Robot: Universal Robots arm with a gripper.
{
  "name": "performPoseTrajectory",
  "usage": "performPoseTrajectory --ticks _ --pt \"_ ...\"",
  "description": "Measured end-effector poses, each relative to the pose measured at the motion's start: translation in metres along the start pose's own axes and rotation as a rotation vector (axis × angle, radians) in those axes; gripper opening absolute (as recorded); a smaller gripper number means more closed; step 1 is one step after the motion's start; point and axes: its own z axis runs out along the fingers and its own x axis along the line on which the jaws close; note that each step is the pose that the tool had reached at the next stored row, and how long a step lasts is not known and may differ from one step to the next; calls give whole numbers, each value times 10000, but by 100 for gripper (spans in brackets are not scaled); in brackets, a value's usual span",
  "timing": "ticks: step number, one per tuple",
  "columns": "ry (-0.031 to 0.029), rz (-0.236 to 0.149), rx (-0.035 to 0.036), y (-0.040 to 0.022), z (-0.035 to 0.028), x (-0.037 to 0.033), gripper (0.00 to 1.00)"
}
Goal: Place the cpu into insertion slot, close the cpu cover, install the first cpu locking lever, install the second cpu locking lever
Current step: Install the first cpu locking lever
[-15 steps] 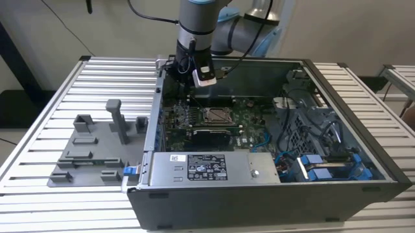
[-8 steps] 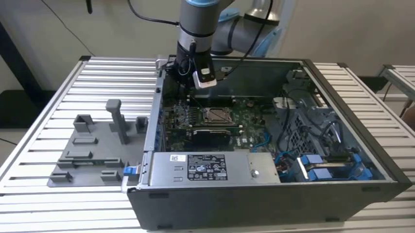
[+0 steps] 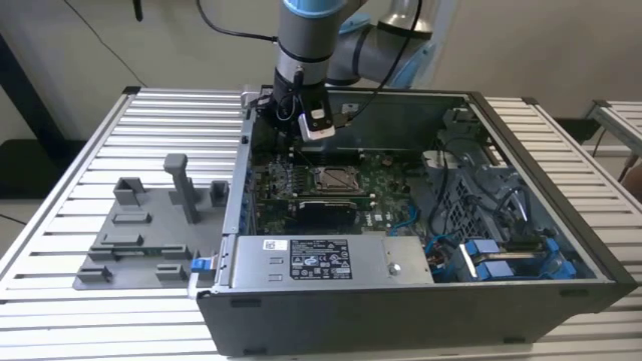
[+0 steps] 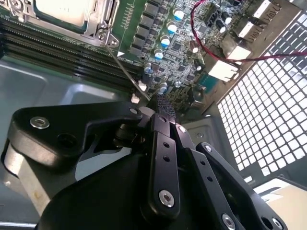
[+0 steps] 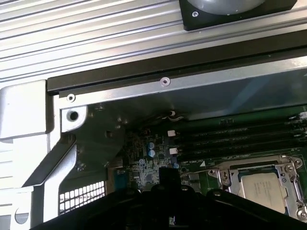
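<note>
Exterior view: my arm (image 3: 306,37) drops from above into the back corner of the open computer case (image 3: 331,316), on the exterior view's left side of it. My gripper (image 3: 297,135) hangs low over the green board (image 3: 291,188), just behind the socket. The chip (image 3: 333,179) sits in that socket, mid-board, w/ the cover (image 3: 317,179) framing it. The power box (image 3: 311,259) lies along the front of the case. The case stands on a slatted metal table (image 3: 150,120). A grey plate (image 3: 140,226) w/ upright blocks lies beside the case, on the exterior view's left.

Second wrist view: my gripper (image 4: 162,103) looks closed, tips pressed together. A thin lever (image 4: 125,69) runs from the socket corner and ends just beside my tip; can't tell if we touch. The chip (image 4: 67,9) lies flat in the socket and the cover (image 4: 98,21) lies down around it, chip top showing thru the window. Memory slots (image 4: 48,45) run beside the socket. A red wire (image 4: 211,52) loops over the board near the grille wall (image 4: 268,105).

First wrist view: my gripper (image 5: 169,175) is a dark shape near the socket corner. Chip (image 5: 261,189) is seated, cover (image 5: 249,168) flat over it, memory slots (image 5: 240,139) just beyond.
</note>
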Motion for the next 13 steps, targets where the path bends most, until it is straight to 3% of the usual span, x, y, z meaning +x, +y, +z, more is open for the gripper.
performPoseTrajectory --ticks 3,7,11,13 --pt "109 -53 -73 -1 6 -3 11" --pt "227 -158 -95 -2 18 -20 11" --pt "324 -213 -126 -6 38 -37 11" --pt "337 -223 -167 -7 45 -40 11"
